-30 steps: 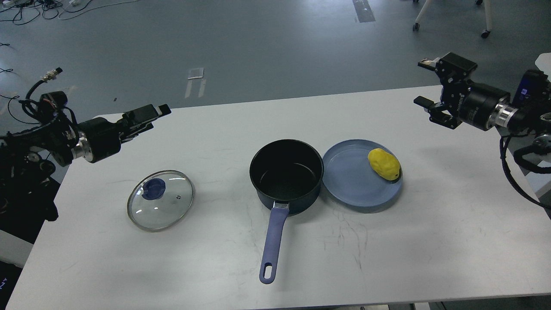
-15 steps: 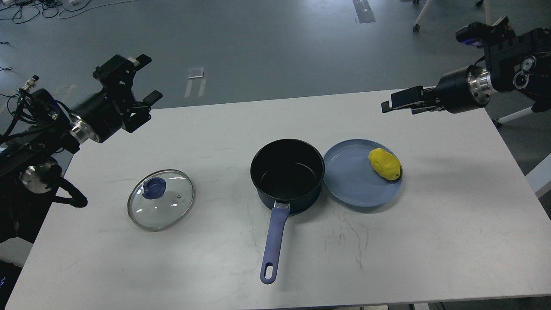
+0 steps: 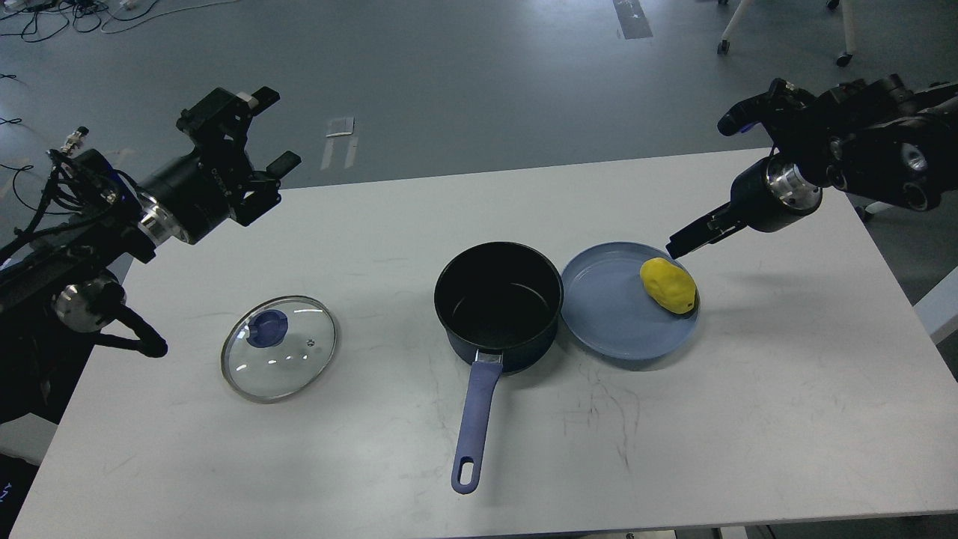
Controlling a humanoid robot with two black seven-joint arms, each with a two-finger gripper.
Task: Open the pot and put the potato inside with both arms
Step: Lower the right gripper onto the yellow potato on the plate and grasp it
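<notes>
The dark blue pot (image 3: pixel 499 304) stands open in the middle of the white table (image 3: pixel 748 419), its blue handle pointing toward me. Its glass lid (image 3: pixel 279 348) with a blue knob lies flat on the table to the left. The yellow potato (image 3: pixel 667 285) lies on the right side of a blue plate (image 3: pixel 614 314) that touches the pot's right side. My right gripper (image 3: pixel 682 243) hangs just above and behind the potato, seen edge-on, so its fingers cannot be told apart. My left gripper (image 3: pixel 268 135) is open and empty, raised over the table's far left edge.
The table's far edge runs behind both grippers, with grey floor beyond. Chair legs on casters (image 3: pixel 778 37) stand on the floor at the far right. Cables (image 3: pixel 45 19) lie on the floor at the far left.
My right gripper has swung down and left from the table's far right edge to just above the potato. My left gripper has risen and shifted slightly right. Pot, lid, plate and potato have not moved.
</notes>
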